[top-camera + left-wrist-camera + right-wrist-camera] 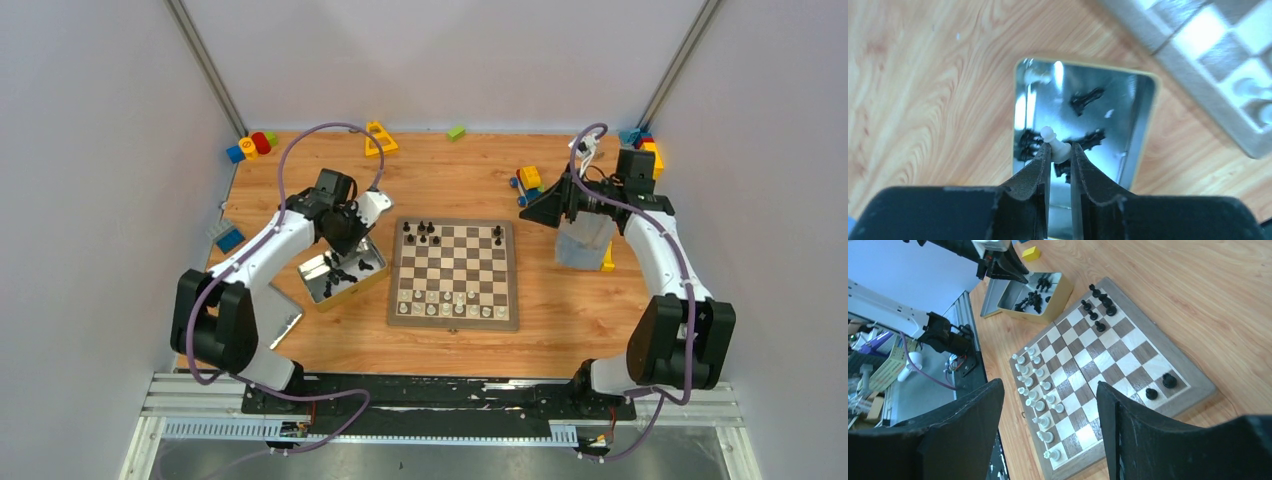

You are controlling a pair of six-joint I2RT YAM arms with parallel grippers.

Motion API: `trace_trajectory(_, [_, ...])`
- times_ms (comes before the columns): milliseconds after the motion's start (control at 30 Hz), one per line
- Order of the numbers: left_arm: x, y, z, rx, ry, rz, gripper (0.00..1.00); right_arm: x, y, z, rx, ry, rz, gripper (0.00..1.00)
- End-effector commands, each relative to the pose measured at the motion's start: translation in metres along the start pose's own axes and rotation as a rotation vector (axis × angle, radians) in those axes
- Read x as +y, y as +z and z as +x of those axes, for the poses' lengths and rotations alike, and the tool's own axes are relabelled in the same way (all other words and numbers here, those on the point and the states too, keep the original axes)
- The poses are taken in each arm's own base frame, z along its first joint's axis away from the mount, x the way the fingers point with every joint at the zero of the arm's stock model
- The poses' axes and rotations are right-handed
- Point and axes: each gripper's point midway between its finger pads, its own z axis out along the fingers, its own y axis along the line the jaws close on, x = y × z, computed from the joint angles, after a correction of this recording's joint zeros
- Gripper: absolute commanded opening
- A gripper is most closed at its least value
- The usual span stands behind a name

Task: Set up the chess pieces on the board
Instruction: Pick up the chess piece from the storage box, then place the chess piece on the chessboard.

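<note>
Holds white pawn (1054,142) in L tool (1060,150), nearly closed on it, just over tin (1143,125) w/ black pieces (1087,98) lying inside, beside board (505,275) on bench (580,325). Has R tool (1048,390) wide open & empty, up right of board. Shows white pieces (1035,400) on near two rows, more black at far edge.

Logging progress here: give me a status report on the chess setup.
Status: left fingers shut on white pawn over tin. Right fingers open, empty, off board. Black pieces lie in tin. Nothing in the way.

Left jaws clamped, right jaws spread
</note>
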Motion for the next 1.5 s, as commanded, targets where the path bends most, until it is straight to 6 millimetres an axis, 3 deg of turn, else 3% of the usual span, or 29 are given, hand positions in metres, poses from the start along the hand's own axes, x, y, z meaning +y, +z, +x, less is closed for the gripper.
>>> trace_trajectory(0, [-0.038, -0.043, -0.06, -0.253, 0.18, 0.13, 0.1, 0.011, 0.02, -0.014, 0.034, -0.043, -0.079, 0.69])
trace_trajectory(200, [-0.111, -0.076, -0.112, -0.395, 0.371, 0.322, 0.11, 0.029, 0.056, -0.008, 0.119, 0.037, -0.242, 0.67])
trace_trajectory(400, [-0.154, -0.089, -0.147, -0.444, 0.453, 0.436, 0.1, 0.046, 0.089, 0.003, 0.202, 0.088, -0.342, 0.66])
trace_trajectory(533, [-0.172, -0.089, -0.162, -0.453, 0.484, 0.465, 0.1, 0.058, 0.1, 0.008, 0.234, 0.128, -0.416, 0.64])
trace_trajectory(833, [-0.182, -0.084, -0.172, -0.452, 0.498, 0.461, 0.09, 0.079, 0.117, 0.032, 0.303, 0.194, -0.522, 0.6])
trace_trajectory(1133, [-0.182, -0.082, -0.173, -0.449, 0.494, 0.452, 0.09, 0.091, 0.131, 0.055, 0.362, 0.214, -0.571, 0.46])
trace_trajectory(1467, [-0.179, -0.081, -0.171, -0.443, 0.496, 0.429, 0.09, 0.097, 0.133, 0.062, 0.382, 0.209, -0.585, 0.33])
